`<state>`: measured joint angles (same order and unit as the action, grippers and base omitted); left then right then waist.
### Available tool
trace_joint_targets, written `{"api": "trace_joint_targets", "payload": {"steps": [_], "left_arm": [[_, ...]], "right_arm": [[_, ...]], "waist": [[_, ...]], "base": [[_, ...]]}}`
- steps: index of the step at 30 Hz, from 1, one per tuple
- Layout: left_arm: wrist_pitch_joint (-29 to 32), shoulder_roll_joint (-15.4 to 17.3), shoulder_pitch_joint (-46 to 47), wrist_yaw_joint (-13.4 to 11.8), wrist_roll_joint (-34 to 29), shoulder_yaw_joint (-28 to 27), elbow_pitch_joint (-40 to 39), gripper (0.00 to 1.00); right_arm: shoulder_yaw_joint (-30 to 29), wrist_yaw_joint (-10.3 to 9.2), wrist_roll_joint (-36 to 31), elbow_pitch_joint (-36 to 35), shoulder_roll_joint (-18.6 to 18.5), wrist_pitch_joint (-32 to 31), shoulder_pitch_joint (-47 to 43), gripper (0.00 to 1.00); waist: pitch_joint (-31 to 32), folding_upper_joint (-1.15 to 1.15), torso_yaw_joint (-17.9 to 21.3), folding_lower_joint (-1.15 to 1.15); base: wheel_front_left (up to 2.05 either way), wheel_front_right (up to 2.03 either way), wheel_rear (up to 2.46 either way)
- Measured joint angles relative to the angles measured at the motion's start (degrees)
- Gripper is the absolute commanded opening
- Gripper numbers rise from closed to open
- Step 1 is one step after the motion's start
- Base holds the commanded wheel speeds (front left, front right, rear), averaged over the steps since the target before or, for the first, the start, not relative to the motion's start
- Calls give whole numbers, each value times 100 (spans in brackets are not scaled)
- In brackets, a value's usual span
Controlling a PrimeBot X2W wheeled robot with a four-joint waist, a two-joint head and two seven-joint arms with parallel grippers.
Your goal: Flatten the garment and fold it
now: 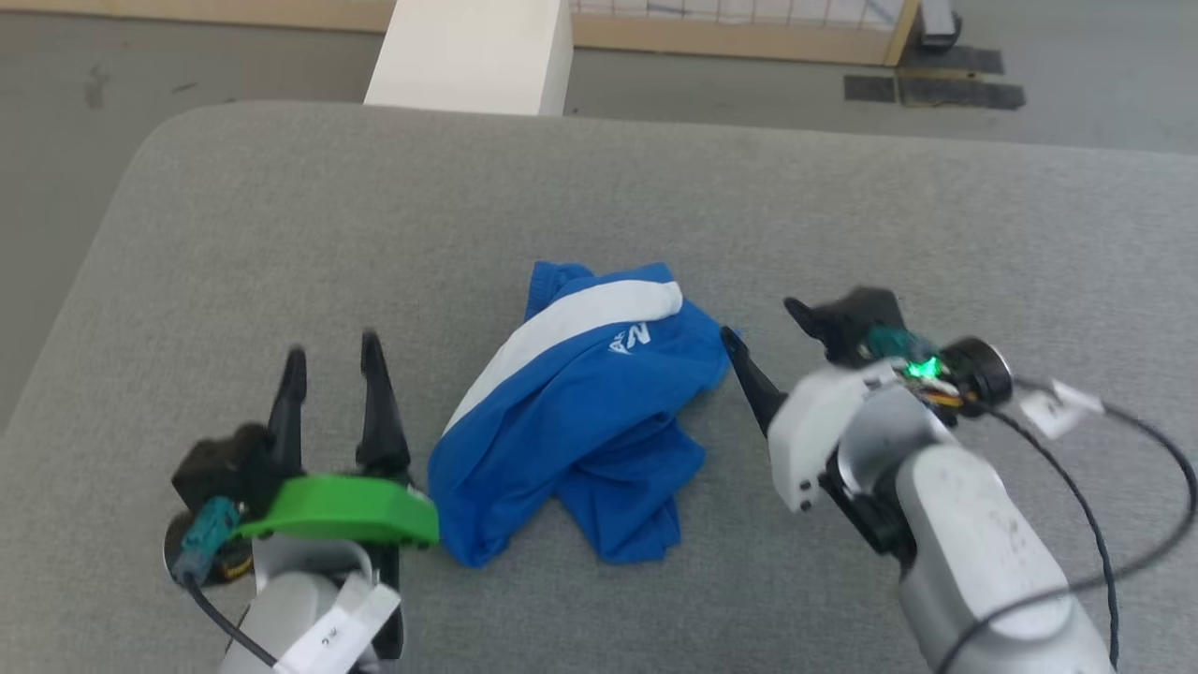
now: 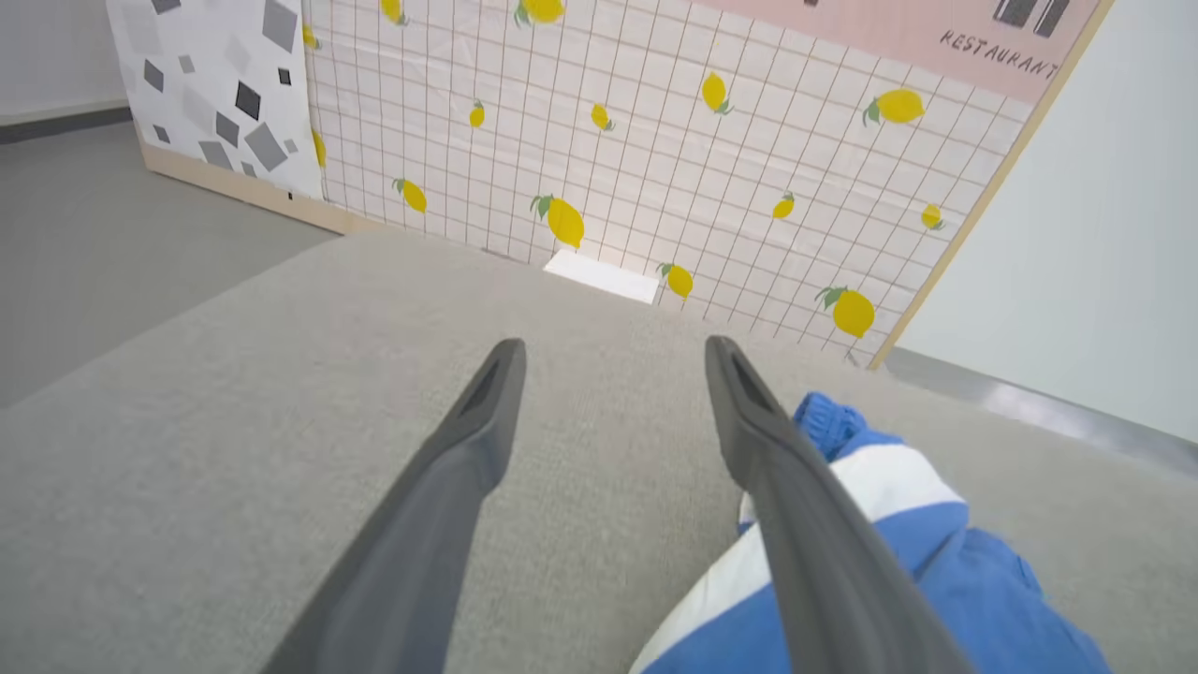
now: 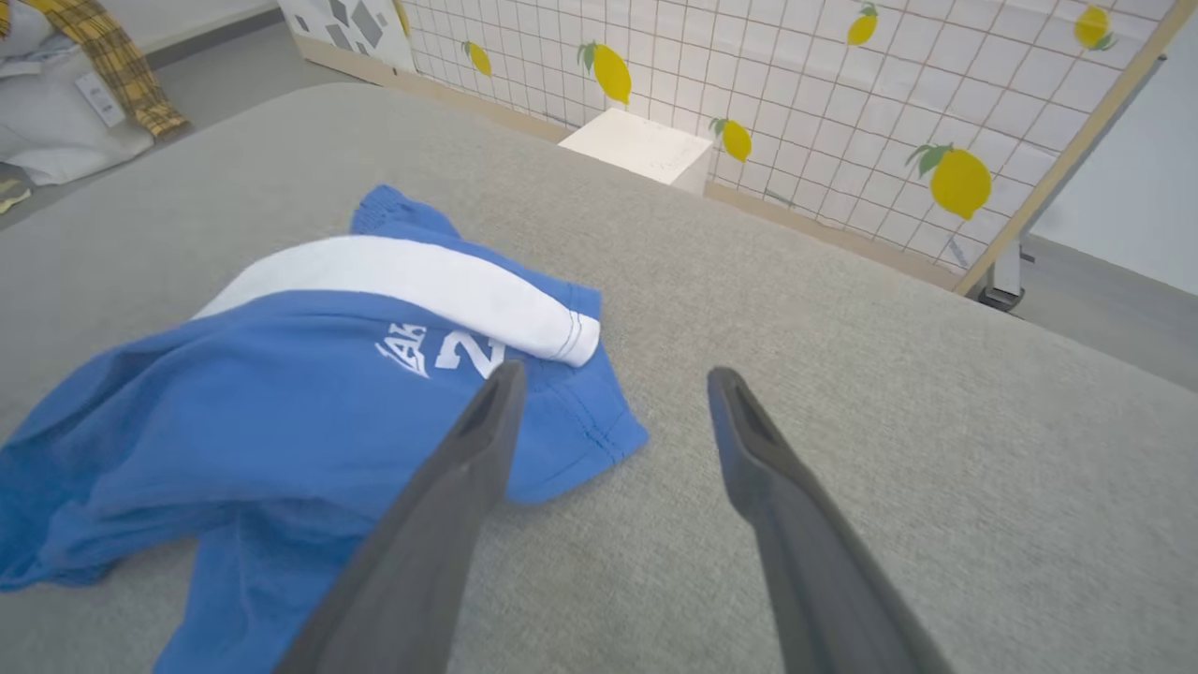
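L gripper (image 1: 333, 346) sits at the near left of the worktop (image 1: 655, 187). Its fingers are apart & hold nothing. It is just left of the shorts (image 1: 580, 402). R gripper (image 1: 758, 318) is on the right, fingers apart too, empty, w/ one fingertip right by the shorts' right edge. Shorts lie in a crumpled blue heap in the middle, btw both grippers, white stripe & white print on top. Far off: a white box (image 1: 477, 56) & a lemon wall (image 3: 824, 103).
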<state>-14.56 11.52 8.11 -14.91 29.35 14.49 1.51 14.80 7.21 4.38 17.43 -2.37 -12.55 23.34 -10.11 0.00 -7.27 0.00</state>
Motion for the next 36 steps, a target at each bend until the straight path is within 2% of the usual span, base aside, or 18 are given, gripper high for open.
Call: {"api": "trace_joint_targets", "payload": {"steps": [5,8,11,14,15,19,24,27,31,34,36], "left_arm": [[-20,-635,86,465,-708,-523,-245,100],[-21,-793,75,709,-914,-770,-293,100],[-22,-834,72,838,-973,-906,-311,100],[-22,-836,59,838,-861,-944,-326,100],[-22,-836,43,835,-856,-953,-327,100],[-22,-839,-29,823,-854,-1020,-310,100],[-22,-845,-287,770,-859,-1247,-248,100],[-22,-845,-459,771,-889,-1350,-238,100],[-22,-847,-527,783,-957,-1416,-242,100],[-22,-850,-537,834,-981,-1411,-223,100],[-22,-850,-537,840,-991,-1407,-200,100]], "right_arm": [[160,0,104,926,-25,-915,781,100],[333,0,125,1351,-86,-1478,1144,100],[512,0,180,1636,-156,-1980,1358,100],[622,1,342,1693,-268,-2181,1439,9],[624,1,381,1644,-301,-2127,1454,0],[485,0,437,1227,-387,-1528,1308,0],[279,1,544,-75,-404,-1105,308,0],[15,1,541,-1209,-394,-1220,-544,0],[-664,0,298,-2503,-371,-1644,-1750,0],[-1169,0,165,-3027,-254,-1996,-2538,0],[-1470,1,107,-3131,-169,-2231,-2964,0]], "waist": [[-240,0,-185,0],[-397,0,-299,0],[-523,0,-404,0],[-607,0,-497,0],[-626,0,-521,0],[-582,0,-544,0],[-378,0,-468,0],[-230,0,-333,0],[-28,0,-78,0],[94,0,113,0],[165,0,226,0]], "base": [[0,0,0],[0,0,0],[0,0,0],[0,0,0],[0,0,0],[0,0,0],[0,0,0],[0,0,0],[0,0,0],[0,0,0],[0,0,0]]}}
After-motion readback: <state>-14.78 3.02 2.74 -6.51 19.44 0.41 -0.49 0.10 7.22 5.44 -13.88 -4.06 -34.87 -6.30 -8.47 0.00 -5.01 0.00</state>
